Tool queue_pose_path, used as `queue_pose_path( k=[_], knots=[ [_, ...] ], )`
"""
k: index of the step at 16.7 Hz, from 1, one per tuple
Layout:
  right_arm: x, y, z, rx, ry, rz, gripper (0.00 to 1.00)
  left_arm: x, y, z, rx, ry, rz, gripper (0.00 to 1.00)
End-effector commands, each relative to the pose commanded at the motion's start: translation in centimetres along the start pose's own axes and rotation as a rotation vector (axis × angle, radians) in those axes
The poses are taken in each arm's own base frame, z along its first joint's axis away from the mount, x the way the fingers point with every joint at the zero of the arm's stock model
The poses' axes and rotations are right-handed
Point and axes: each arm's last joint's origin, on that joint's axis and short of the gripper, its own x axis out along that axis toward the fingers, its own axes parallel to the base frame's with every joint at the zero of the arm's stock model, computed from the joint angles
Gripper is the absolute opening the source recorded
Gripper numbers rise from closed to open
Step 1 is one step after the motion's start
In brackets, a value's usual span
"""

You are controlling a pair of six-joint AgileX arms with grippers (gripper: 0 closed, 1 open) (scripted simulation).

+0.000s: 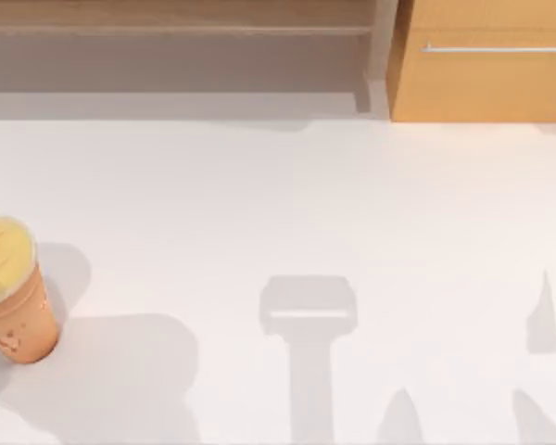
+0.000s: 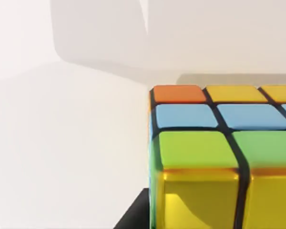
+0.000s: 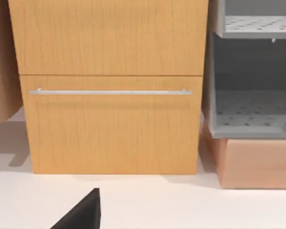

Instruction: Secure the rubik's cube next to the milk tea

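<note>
Milk tea [image 1: 11,297], a tapered orange-tan cup w/ pale creamy-yellow top under a clear lid and small darker specks near its base, stands upright at the far left edge of the white table [image 1: 306,204] in our top view, partly cut off by the frame edge. Behind the table sits a light wooden cabinet [image 1: 486,60] w/ a thin silver bar handle [image 1: 496,48] at the upper right, and a wooden shelf unit [image 1: 176,37] along the top left.

Left wrist view: rubik's cube [image 2: 219,157], small cube w/ orange, yellow, blue and green stickers on a dark grid, sits very close to the cam, white table behind it. A dark sliver [image 2: 133,214] shows just beside the cube's lower corner; we can't tell if our left gripper is clamped on the cube or not.

Right wrist view faces the wooden cabinet's drawer front [image 3: 109,124], w/ a grey perforated rack [image 3: 252,109] beside it. A dark wedge [image 3: 81,212] shows at the frame edge; right gripper state: can't tell.

No brands or readable writing on cup, cube or cabinet.
</note>
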Motion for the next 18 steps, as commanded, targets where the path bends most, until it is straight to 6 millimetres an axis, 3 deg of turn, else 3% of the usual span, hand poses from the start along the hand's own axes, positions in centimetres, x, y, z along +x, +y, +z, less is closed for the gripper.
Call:
queue_pose_path(
  k=[12, 18],
  knots=[
    [0.00, 0.00, 0.00, 0.000, 0.000, 0.000, 1.00, 0.00, 0.00, 0.00, 0.000, 0.000, 0.000, 0.98],
    [0.00, 0.00, 0.00, 0.000, 0.000, 0.000, 1.00, 0.00, 0.00, 0.00, 0.000, 0.000, 0.000, 1.00]
  ],
)
